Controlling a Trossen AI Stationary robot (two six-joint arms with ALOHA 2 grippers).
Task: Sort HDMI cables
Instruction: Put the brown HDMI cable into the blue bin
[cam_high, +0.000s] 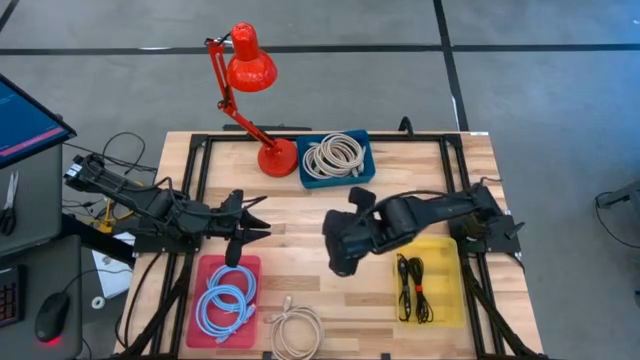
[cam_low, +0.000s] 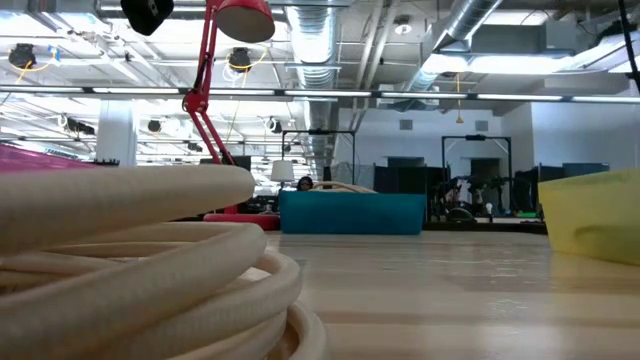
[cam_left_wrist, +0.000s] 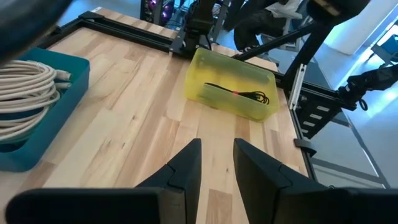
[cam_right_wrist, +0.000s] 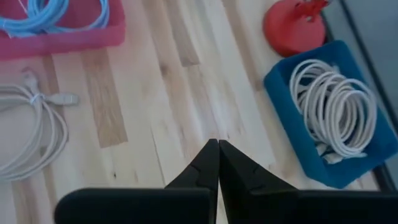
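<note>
While our left gripper (cam_high: 258, 229) hovered at about nine o'clock on the table (cam_high: 300, 255), its two fingers (cam_left_wrist: 186, 168) stood a narrow gap apart with nothing between them. Our right gripper (cam_right_wrist: 218, 163), near the table's middle, had its fingers pressed tip to tip, empty, above bare wood.

Just at six o'clock from the left gripper we had the pink tray (cam_high: 204, 330), holding light-blue coils (cam_high: 228, 297) laid one over the other. Beside that tray, at the table's six o'clock edge, one beige-white coil (cam_high: 295, 333) lay loose on the wood, outside any container; the low view looked straight across it (cam_low: 130, 270).

At twelve o'clock sat the blue bin (cam_high: 366, 172), filled with beige-white coils (cam_high: 335, 157). Touching its nine o'clock side was the round base of the red desk lamp (cam_high: 250, 60).

At four o'clock from the right gripper we saw the yellow tray (cam_high: 445, 255), with thin black bundles (cam_high: 412, 288) lying in it; one carried a small red tie. The left wrist view showed that same yellow tray (cam_left_wrist: 211, 68) with a black bundle (cam_left_wrist: 249, 94) inside.

We could read no writing or brand on any tray or cable.
</note>
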